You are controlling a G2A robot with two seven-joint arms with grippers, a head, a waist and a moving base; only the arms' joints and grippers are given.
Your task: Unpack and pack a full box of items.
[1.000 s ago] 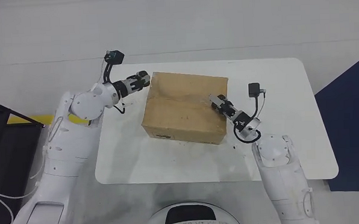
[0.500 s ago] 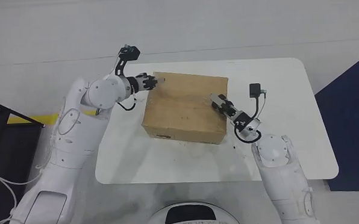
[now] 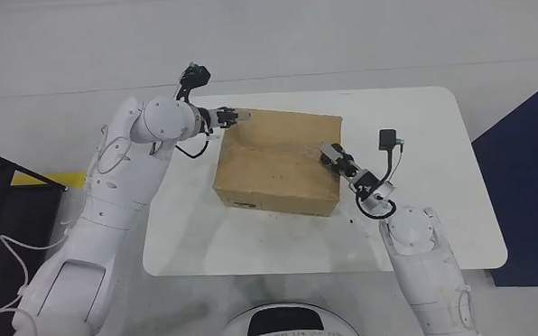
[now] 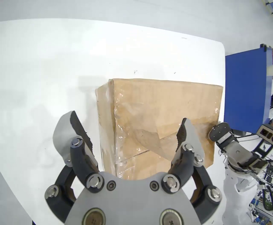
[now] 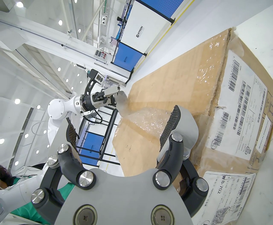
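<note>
So the box [image 3: 278, 163] is sitting shut in the middle of the white bench [image 3: 416, 225], flaps down, so whatever's inside is hidden. From the top view you get the layout: left end effector [image 3: 240, 116] at the box's far left corner, right end effector [image 3: 327, 153] over the box's right edge. What you can't get from up there is how the fingers stand, they're too small.

The wrist cams sort that out. The left wrist view shows its own fingers [image 4: 73, 119] spread wide, straddling the box corner with nothing between them, and the other arm's tip right against the far edge. The right wrist view also has its fingers spread, one pad [image 5: 172, 121] over the box top and the other off past the edge.

Only the wrist views show the clear tape [image 4: 118, 115] wrinkled over the seam and corner, and only the right one catches the shipping labels [image 5: 245, 127] on the side. I can't tell whether the left one touches the cardboard.
</note>
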